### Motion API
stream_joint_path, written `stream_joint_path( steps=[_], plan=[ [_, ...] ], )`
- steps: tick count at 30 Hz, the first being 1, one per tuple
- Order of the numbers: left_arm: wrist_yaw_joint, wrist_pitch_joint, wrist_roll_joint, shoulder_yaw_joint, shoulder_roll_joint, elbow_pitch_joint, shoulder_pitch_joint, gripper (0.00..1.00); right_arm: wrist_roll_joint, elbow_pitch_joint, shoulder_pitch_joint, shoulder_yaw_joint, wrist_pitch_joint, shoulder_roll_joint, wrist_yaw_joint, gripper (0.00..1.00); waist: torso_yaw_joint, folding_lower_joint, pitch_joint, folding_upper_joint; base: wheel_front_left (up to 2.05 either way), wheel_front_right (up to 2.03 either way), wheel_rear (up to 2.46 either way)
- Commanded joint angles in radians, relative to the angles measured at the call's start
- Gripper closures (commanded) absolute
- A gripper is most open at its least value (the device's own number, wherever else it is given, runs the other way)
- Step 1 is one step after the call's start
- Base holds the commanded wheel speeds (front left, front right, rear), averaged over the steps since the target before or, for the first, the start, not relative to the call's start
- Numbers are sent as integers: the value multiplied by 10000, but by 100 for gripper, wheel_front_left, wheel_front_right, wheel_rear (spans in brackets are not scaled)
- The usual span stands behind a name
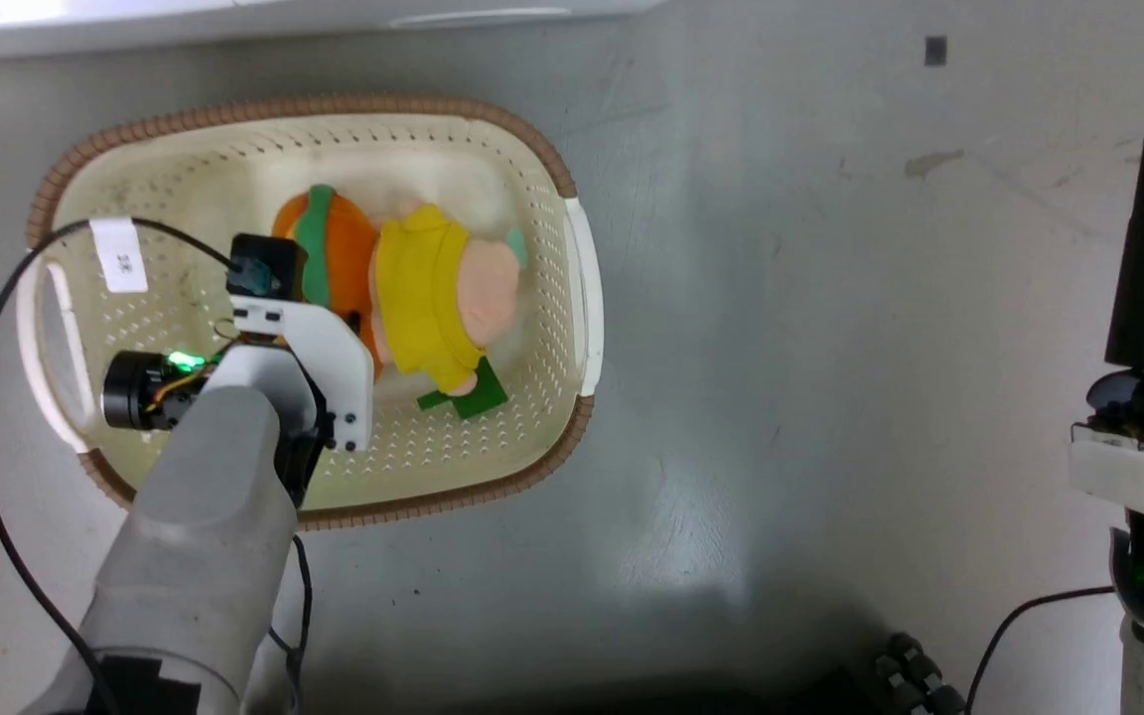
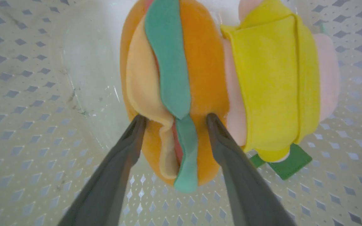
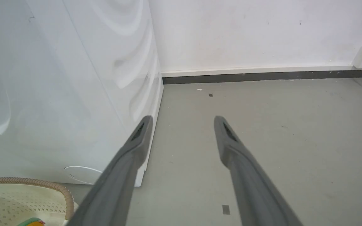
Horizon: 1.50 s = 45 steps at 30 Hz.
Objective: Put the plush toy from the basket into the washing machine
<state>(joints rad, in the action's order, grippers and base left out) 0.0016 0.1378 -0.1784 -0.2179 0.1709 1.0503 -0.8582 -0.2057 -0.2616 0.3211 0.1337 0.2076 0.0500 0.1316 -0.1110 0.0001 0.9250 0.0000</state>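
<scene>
Left pincer [image 2: 174, 117], open, straddles the plush toy [image 2: 206, 78] in the basket [image 2: 27, 125], ready to grip; right pincer [image 3: 182, 121] open, idle

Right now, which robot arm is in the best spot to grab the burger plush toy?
Left. The left gripper is down in the basket, open around the orange end of the plush toy. The right gripper hangs open over the floor beside the washing machine.
</scene>
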Motion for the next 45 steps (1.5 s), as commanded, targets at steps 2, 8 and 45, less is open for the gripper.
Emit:
stream_joint_path(
  steps=[2,8,45],
  plan=[
    [93,-86,-80,-129,82,387,-414,0,-111,-159,279,58,134,2,-8,0,-24,-1,263,0,0,0,0],
    [159,-247,-159,-396,137,1001,-928,0,-150,-327,453,104,258,2,-8,0,-57,-1,687,0,0,0,0],
    [-449,-2969,-926,-1229,-481,2404,90,100,360,1184,-482,132,542,2,-9,0,647,-1,-2925,0,0,0,0]
  ],
)
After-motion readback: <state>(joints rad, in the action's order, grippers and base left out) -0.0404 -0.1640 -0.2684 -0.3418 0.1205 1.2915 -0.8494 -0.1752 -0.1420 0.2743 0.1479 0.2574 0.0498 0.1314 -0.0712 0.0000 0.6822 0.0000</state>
